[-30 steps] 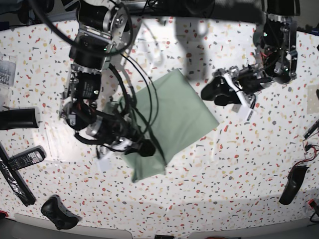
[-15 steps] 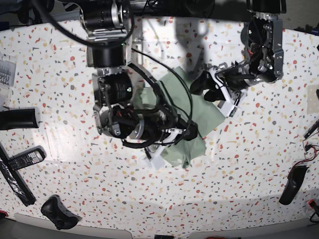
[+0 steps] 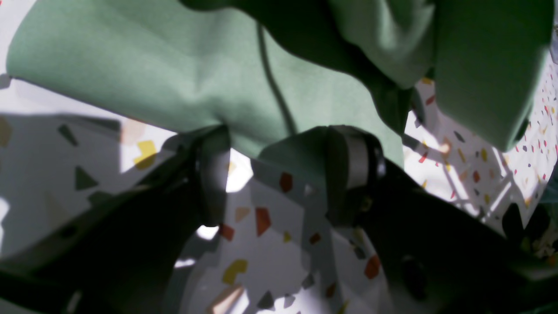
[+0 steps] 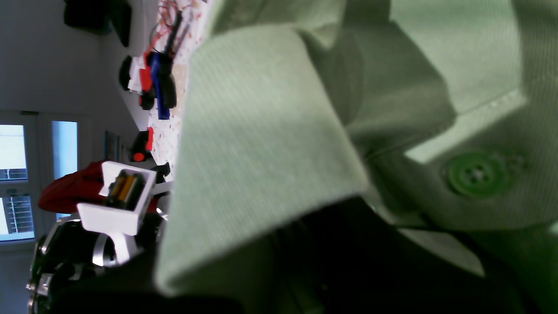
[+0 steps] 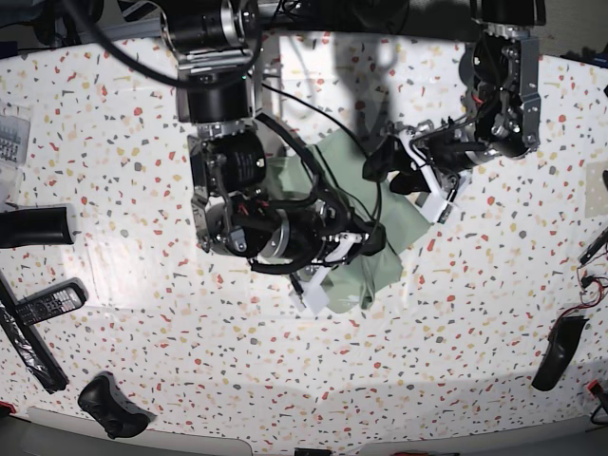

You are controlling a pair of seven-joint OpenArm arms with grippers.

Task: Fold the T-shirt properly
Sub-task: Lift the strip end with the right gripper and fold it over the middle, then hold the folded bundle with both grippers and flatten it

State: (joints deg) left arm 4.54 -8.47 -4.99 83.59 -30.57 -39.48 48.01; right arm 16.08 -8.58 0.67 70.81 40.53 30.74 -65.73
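Observation:
The pale sage-green T-shirt (image 5: 380,268) lies bunched mid-table, mostly under my right arm. My right gripper (image 5: 373,240) is shut on a lifted fold of it, held over the shirt's right part. The right wrist view is filled with that cloth: a folded band (image 4: 261,144) and a green button (image 4: 477,174) on the placket. My left gripper (image 5: 382,166) stands open at the shirt's upper right edge. In the left wrist view its fingers (image 3: 213,174) straddle the bare table, with the T-shirt's edge (image 3: 183,87) at their tips and a raised fold (image 3: 479,65) hanging beyond.
At the table's left edge lie a black cylinder (image 5: 33,226), a remote control (image 5: 47,304) and a game controller (image 5: 109,404). A dark object (image 5: 556,351) and loose wires lie at the right edge. Cables from my right arm trail over the shirt.
My right arm has swung toward my left gripper, dragging the gripped fold across the shirt, which now looks smaller and bunched. My left gripper moved only slightly, near the shirt's edge.

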